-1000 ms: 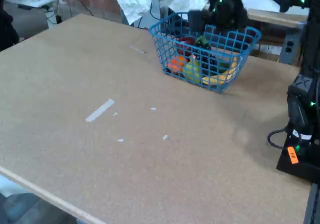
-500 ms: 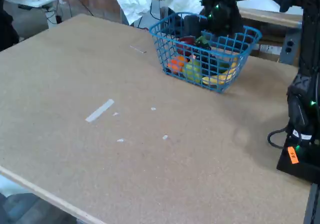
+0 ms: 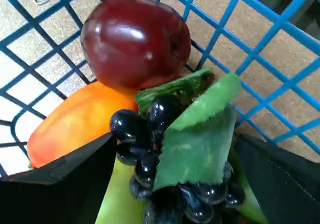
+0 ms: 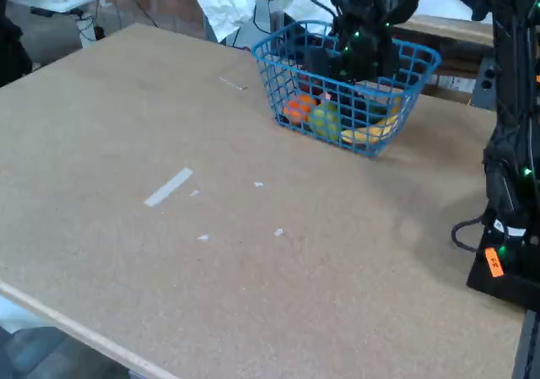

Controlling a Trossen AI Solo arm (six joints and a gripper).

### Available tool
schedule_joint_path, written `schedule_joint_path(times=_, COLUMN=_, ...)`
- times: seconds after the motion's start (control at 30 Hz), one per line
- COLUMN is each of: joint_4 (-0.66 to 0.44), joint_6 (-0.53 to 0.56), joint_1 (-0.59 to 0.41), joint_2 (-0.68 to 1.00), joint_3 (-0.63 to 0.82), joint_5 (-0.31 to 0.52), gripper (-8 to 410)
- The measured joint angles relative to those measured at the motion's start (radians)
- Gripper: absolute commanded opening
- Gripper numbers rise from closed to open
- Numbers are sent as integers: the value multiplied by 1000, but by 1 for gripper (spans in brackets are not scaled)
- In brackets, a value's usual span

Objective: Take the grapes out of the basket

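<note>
A: Grapes lie inside the blue basket, a green leaf draped over the dark bunch.

B: What sits beside them?

A: In the wrist view a dark red fruit rests just above the bunch, and an orange fruit lies at its left, touching both. A yellow-green fruit shows under the grapes.

B: And the gripper?

A: Its two black fingers stand spread, one on each side of the bunch, down inside the basket. Whether they touch the grapes, I cannot tell.

B: The wider scene?

A: The basket stands at the far right of a brown table, the arm reaching down into it.
</note>
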Motion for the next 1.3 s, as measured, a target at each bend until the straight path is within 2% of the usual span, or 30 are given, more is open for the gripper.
schedule_joint_path(times=0.27, joint_4=27, joint_6=-5, joint_1=0, joint_2=11, joint_3=0, joint_5=0, gripper=322)
schedule_joint_path(times=0.53, joint_4=43, joint_6=2, joint_1=0, joint_2=72, joint_3=0, joint_5=-27, gripper=283)
schedule_joint_path(times=0.67, joint_4=48, joint_6=13, joint_1=0, joint_2=97, joint_3=0, joint_5=-28, gripper=227)
schedule_joint_path(times=0.9, joint_4=48, joint_6=19, joint_1=1, joint_2=71, joint_3=0, joint_5=-31, gripper=71)
schedule_joint_path(times=1.03, joint_4=48, joint_6=19, joint_1=2, joint_2=38, joint_3=0, joint_5=-32, gripper=-3)
schedule_joint_path(times=1.3, joint_4=49, joint_6=15, joint_1=3, joint_2=-44, joint_3=0, joint_5=-32, gripper=0)
